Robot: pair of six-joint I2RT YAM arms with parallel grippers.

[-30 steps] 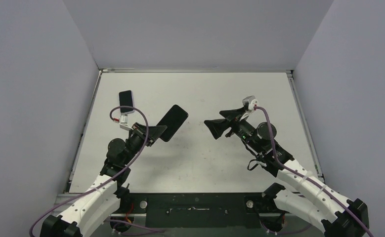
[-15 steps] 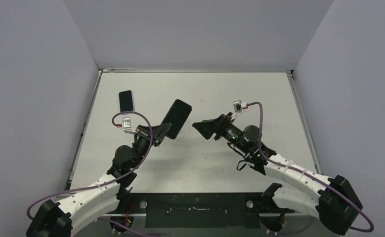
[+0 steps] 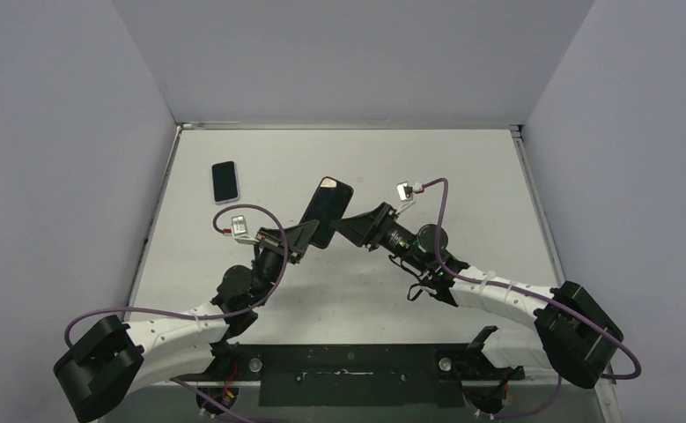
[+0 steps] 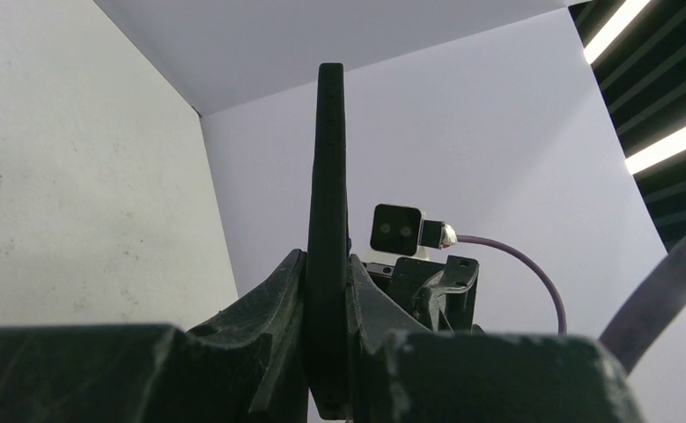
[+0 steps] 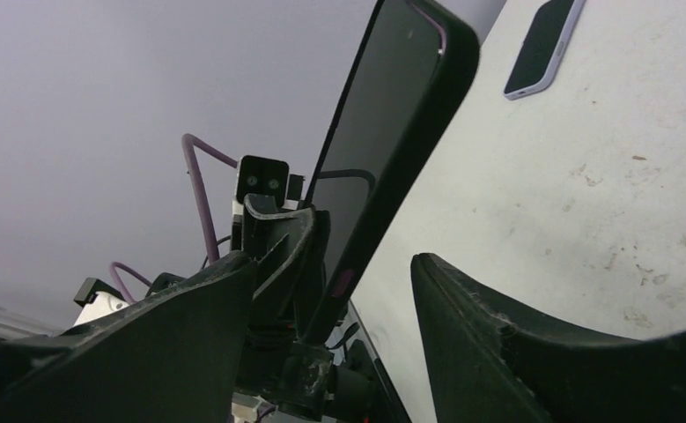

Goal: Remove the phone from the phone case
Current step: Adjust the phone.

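phone case (image 3: pixel 328 204), black and slim, sits in left end effector (image 3: pixel 306 234).

Left arm (image 3: pixel 176 333) and right arm (image 3: pixel 508 298): white ribbed links, black joints, bulky black shoulder housings. A purple cable (image 3: pixel 438 189) loops from each wrist to a small silver camera (image 3: pixel 403 189). Left tool (image 3: pixel 306 234) and right tool (image 5: pixel 335 264): matte black, wedge-shaped fingers, scuffed. Green light (image 3: pixel 407 244) on the right wrist, possibly a status LED.

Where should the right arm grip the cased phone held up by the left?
Grip the cased phone by the free right edge of its lower half, coming from the right: the left jaws clamp its lower end, and the right jaws stand open beside it.
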